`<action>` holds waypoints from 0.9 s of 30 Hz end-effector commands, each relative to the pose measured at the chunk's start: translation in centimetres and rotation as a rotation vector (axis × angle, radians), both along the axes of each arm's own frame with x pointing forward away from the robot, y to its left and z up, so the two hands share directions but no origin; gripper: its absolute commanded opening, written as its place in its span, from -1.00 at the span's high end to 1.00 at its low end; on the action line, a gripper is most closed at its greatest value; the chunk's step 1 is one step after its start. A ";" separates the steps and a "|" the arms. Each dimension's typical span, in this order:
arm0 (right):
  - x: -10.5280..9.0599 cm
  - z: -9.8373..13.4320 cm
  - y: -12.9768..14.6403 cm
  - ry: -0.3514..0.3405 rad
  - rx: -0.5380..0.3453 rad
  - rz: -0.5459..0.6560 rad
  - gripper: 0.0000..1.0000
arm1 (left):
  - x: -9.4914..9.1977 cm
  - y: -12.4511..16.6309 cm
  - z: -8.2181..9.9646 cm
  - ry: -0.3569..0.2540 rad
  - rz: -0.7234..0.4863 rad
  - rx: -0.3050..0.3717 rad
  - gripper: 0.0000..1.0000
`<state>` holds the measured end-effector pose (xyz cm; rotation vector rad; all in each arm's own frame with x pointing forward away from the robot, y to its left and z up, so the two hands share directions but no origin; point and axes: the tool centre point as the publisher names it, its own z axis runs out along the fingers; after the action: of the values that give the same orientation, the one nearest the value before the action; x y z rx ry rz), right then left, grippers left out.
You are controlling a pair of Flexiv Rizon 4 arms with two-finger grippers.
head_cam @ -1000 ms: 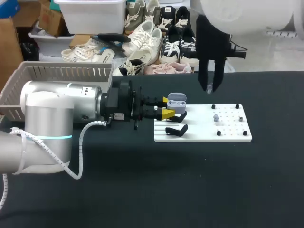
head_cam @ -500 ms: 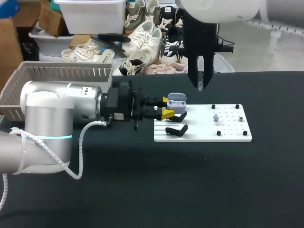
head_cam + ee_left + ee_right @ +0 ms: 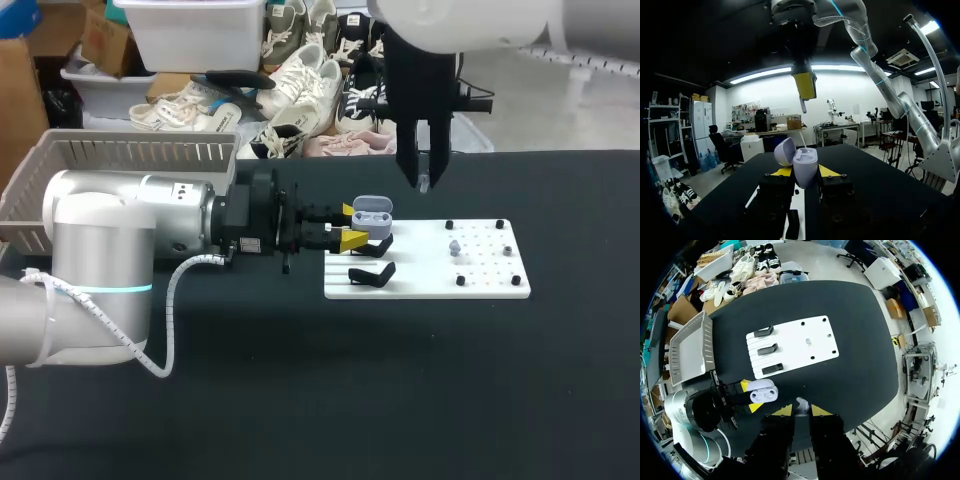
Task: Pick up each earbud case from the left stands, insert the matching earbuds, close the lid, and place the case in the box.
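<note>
Right gripper (image 3: 424, 181) sits further left than a second ago; left arm unchanged. Left gripper (image 3: 350, 226) is clamped on the open-lidded earbud case (image 3: 372, 211) at the left edge of the white board (image 3: 480, 285), just above a black stand (image 3: 371, 272). Loose earbud (image 3: 454, 247) lies mid-board. High over the worktop's (image 3: 300, 390) far edge, the right fingers are nearly closed, pinching the held earbud (image 3: 801, 404).

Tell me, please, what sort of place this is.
Probably a robotics lab bench: a black table, a white fixture board, the left claw holding an open earbud case, the right claw pinching an earbud.
</note>
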<state>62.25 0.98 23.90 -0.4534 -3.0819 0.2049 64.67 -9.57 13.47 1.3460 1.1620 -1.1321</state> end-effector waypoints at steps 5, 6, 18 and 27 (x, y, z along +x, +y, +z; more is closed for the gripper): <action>-3.9 1.8 1.0 -0.052 -0.047 -0.024 1.00 | 0.0 0.0 -0.1 -0.002 0.001 -0.003 1.00; -4.1 1.9 1.2 -0.049 -0.048 -0.024 1.00 | 0.0 0.0 -0.1 -0.002 0.001 -0.003 1.00; -3.6 0.3 4.2 -0.089 -0.072 -0.018 1.00 | 0.0 0.0 -0.1 -0.002 0.001 -0.003 1.00; -1.6 -0.9 4.8 -0.067 -0.109 -0.034 1.00 | 0.0 0.0 -0.1 -0.002 0.001 -0.003 1.00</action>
<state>59.65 5.10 23.19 -0.5233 -3.1644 0.3291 64.67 -9.57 13.47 1.3460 1.1620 -1.1321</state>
